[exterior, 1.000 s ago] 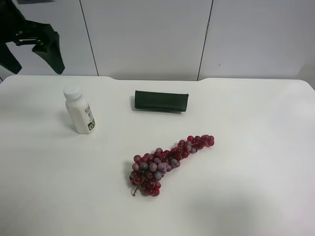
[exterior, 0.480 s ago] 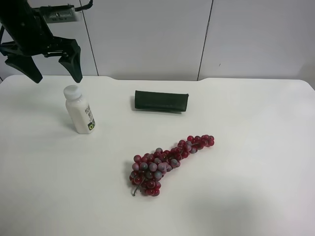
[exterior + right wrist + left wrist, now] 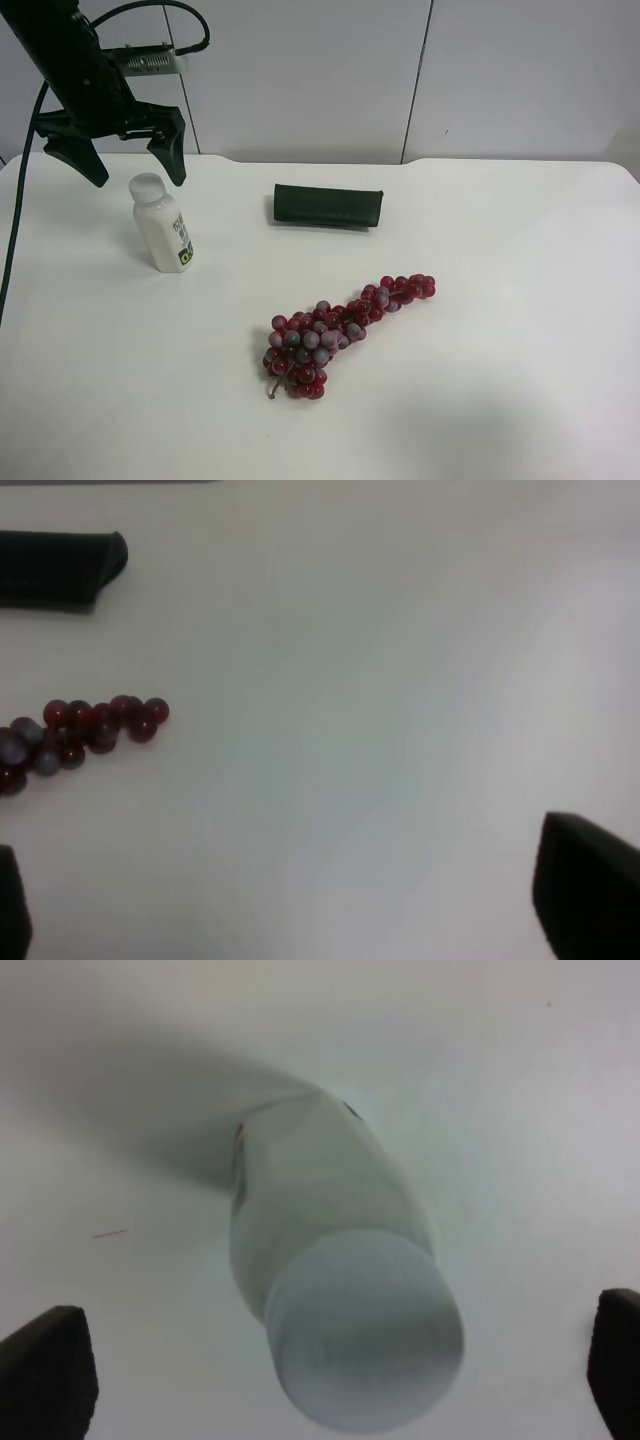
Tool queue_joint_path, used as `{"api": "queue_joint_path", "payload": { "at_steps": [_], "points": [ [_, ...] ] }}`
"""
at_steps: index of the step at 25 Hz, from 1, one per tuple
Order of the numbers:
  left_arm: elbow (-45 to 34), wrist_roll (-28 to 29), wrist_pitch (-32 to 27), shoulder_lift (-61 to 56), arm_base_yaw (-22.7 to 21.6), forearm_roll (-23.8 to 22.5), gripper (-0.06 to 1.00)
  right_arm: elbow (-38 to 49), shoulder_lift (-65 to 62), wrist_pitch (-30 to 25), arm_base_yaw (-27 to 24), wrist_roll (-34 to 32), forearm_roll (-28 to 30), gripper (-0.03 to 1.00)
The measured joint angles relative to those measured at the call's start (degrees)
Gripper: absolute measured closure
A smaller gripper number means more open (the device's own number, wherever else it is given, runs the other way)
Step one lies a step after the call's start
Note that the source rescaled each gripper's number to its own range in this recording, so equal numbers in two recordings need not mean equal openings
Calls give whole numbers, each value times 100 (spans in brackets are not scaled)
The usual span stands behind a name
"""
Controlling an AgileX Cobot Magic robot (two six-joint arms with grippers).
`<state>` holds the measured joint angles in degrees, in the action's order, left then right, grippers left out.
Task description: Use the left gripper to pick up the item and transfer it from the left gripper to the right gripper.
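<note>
While nothing is yet held, the scene runs as follows, nearest thing first.

Grape bunch (image 3: 340, 330): lies on the white bench (image 3: 500, 300) nearest the high camera, well apart from the bottle and out of the way.

Green pouch (image 3: 328, 206): flat on the bench farther back, near the middle; its end also shows in the right wrist view.

Item (image 3: 160, 222): the small white bottle stands upright on the bench at the high view's left side, cap up, touching nothing else.

Left gripper (image 3: 130, 160): hangs just above the bottle's cap, fingers (image 3: 45, 1365) spread wide apart, one to each side of the cap in the left wrist view; not touching it.

Right gripper (image 3: 300, 920): only two dark finger tips show at the edges of its own view, set far apart with bare bench between; nothing in them.

Risk: the bottle looks tall, narrow and light, so I judge a descent slightly off centre could let one finger strike the cap and tip it over.

Risk: closing only on the smooth cap might let it slip during the handover.
</note>
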<state>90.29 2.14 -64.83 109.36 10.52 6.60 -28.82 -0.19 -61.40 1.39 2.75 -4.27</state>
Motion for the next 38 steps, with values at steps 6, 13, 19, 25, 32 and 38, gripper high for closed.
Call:
{"api": "queue_joint_path", "payload": {
  "at_steps": [6, 13, 19, 25, 32, 38],
  "points": [
    [0, 98, 25, 249, 0, 0, -3, 0, 0, 0, 0, 0, 0, -2],
    [0, 268, 49, 506, 0, 2, -3, 0, 0, 0, 0, 0, 0, -2],
    [0, 424, 134, 586, 0, -3, -3, 0, 0, 0, 0, 0, 0, -2],
    [0, 591, 140, 704, 0, -8, -2, 0, 0, 0, 0, 0, 0, -2],
    [0, 625, 140, 715, 0, 2, 28, 0, 0, 0, 0, 0, 0, -2],
    [0, 625, 145, 715, 0, 33, 92, 0, 0, 0, 0, 0, 0, -2]
  ]
}}
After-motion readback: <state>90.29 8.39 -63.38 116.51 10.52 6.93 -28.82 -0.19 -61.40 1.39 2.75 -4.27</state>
